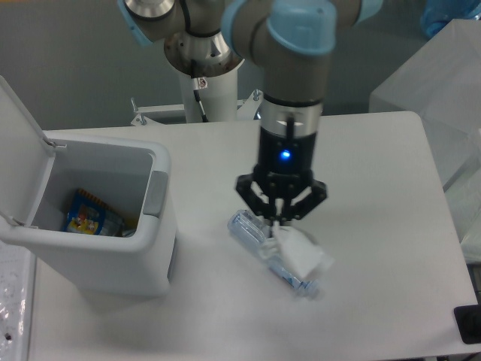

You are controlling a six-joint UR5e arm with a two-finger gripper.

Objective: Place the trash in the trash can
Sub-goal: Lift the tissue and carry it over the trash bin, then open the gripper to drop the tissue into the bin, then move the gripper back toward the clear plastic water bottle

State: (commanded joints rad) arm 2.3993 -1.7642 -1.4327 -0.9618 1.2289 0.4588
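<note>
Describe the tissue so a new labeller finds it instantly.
Start at the large white rectangular bin with its lid flipped open on the table's left, then look right to the two-finger gripper under the arm's blue light. The crumpled white paper tissue hangs from its fingertips, in front of the crushed clear plastic bottle. It is opaque, soft and lumpy; the bottle is long and see-through.

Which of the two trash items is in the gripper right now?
The crumpled white tissue: it hangs pinched under the gripper, lifted over the table. The crushed clear bottle lies flat on the table, ungripped, partly hidden behind the tissue.
</note>
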